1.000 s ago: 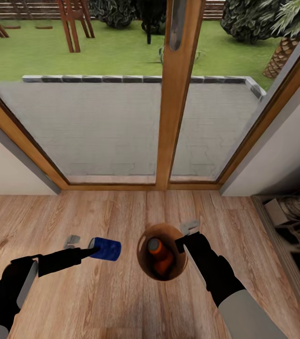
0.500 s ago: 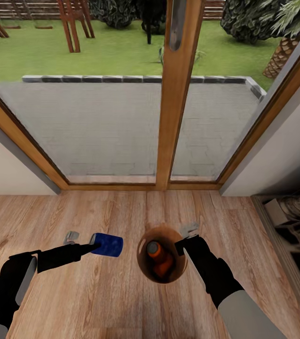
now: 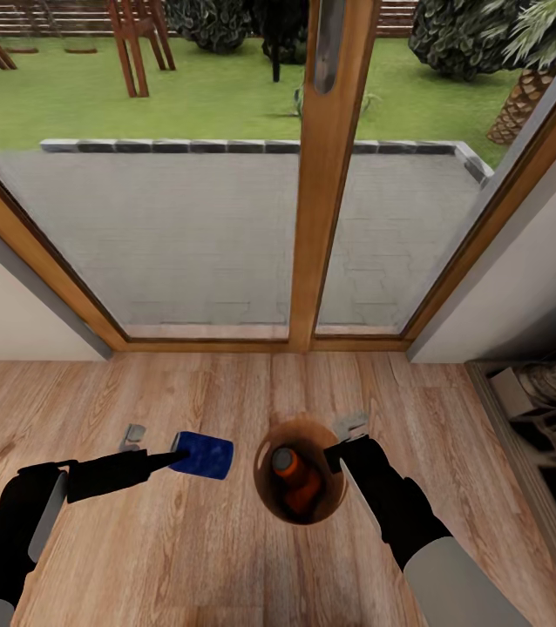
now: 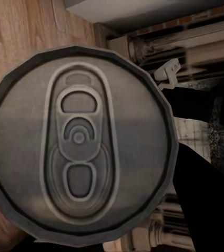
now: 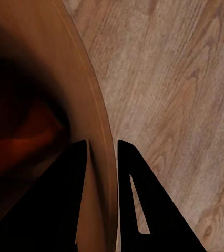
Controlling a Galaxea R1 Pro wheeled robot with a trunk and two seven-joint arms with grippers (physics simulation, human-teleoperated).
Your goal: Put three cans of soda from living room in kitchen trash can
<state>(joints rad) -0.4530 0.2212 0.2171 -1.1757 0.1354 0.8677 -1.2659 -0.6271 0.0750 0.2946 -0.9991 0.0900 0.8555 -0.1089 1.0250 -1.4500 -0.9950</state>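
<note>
Two orange cans are seen lying inside the trash can (image 3: 265, 488), which stands on the wood floor (image 3: 226, 557) before the glass door (image 3: 322, 174) and is pinched at its rim by the closed fingers of the right gripper (image 3: 341, 446); judged from this, at least two deposits are complete, while any further cans inside cannot be made out. A blue-sided can (image 3: 203, 455) is held clamped in the left gripper (image 3: 173, 455), just beside the bin and not yet over its opening, so its drop remains to be done. The held can's long axis is roughly horizontal, running toward the bin, and its grey tabbed end (image 4: 79, 144) is turned back toward the left wrist camera.
</note>
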